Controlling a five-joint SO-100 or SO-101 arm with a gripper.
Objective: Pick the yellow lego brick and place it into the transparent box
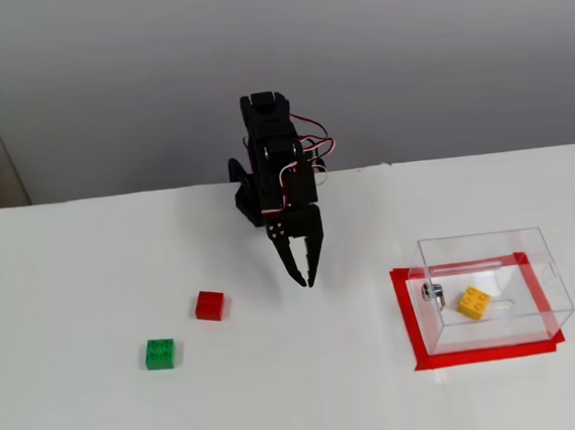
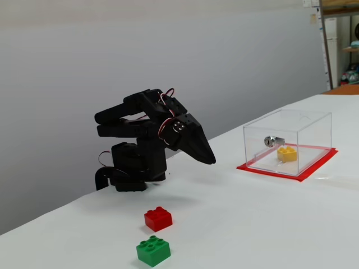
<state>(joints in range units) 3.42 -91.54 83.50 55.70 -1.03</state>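
Observation:
The yellow lego brick lies studs up on the floor of the transparent box, next to a small metal fitting. The box stands on a red taped rectangle. My black gripper hangs folded low in front of the arm's base, well left of the box in both fixed views. Its fingers point down at the table, look shut, and hold nothing.
A red brick and a green studded brick lie on the white table, left of the gripper. The arm's base sits at the table's far edge by a grey wall.

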